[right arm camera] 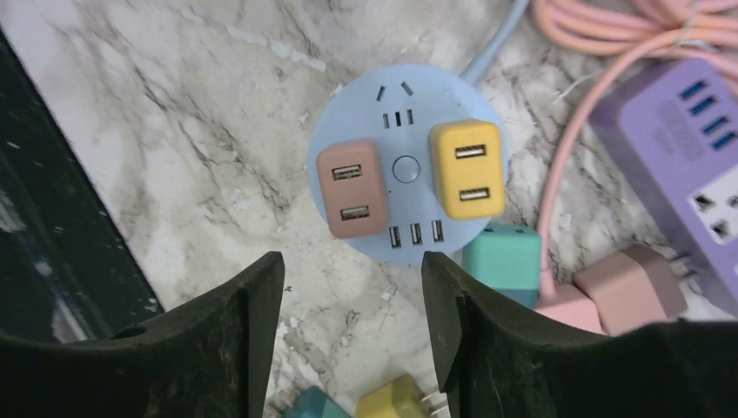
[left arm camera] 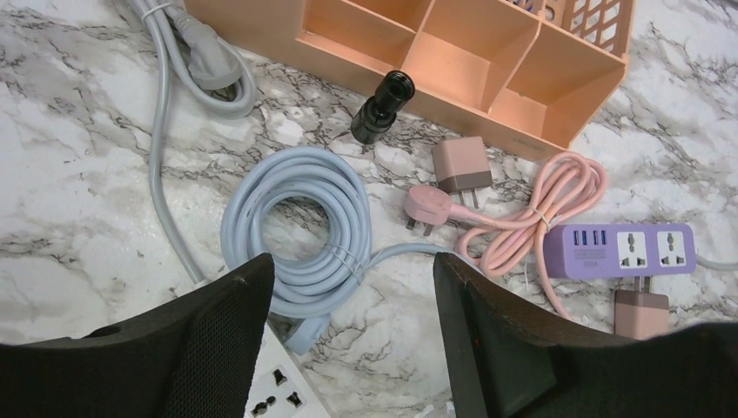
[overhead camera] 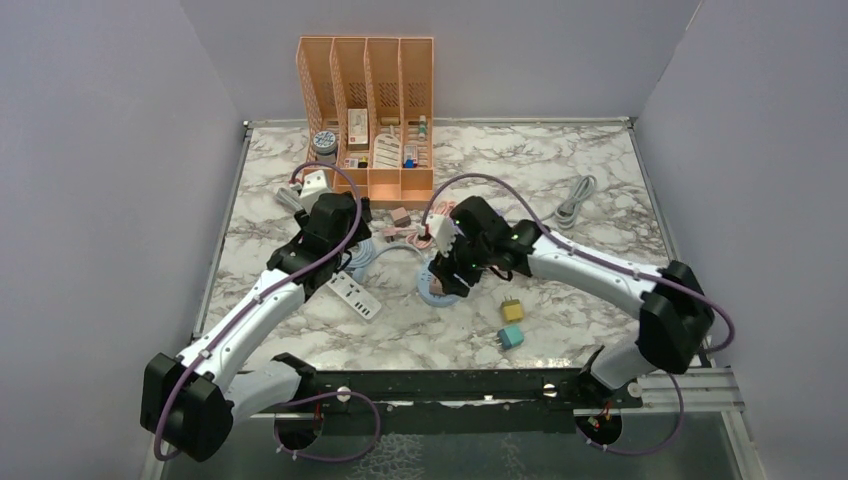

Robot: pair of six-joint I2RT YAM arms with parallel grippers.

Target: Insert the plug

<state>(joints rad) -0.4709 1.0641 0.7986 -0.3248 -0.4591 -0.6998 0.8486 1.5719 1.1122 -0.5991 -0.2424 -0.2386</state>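
From the overhead camera I only get the layout: both arms reach in over the marble table [overhead camera: 600,170], the right gripper [overhead camera: 445,275] hangs above a pale round shape, and two loose cube chargers, one yellow [overhead camera: 512,309] and one teal [overhead camera: 510,336], lie near it towards my side. The wrist body covers the detail there, so I rely on the right wrist camera. It looks straight down on a round blue hub [right arm camera: 365,104] with two plugs seated flat in its face: a brown plug [right arm camera: 350,189] on the left and a yellow plug [right arm camera: 468,168] on the right, each showing two USB ports upward. I cannot tell which of them the task means. The right fingers stand apart just below the hub with nothing between them and touch neither plug. A purple power strip [right arm camera: 687,165] and a pink cable [right arm camera: 592,113] lie beside the hub. The left wrist camera shows what the others hide: the left gripper [left arm camera: 352,270], fingers spread and empty, above a coiled light blue cable [left arm camera: 296,226], with a white power strip [left arm camera: 278,392] under it and an orange organizer [left arm camera: 452,61] beyond.
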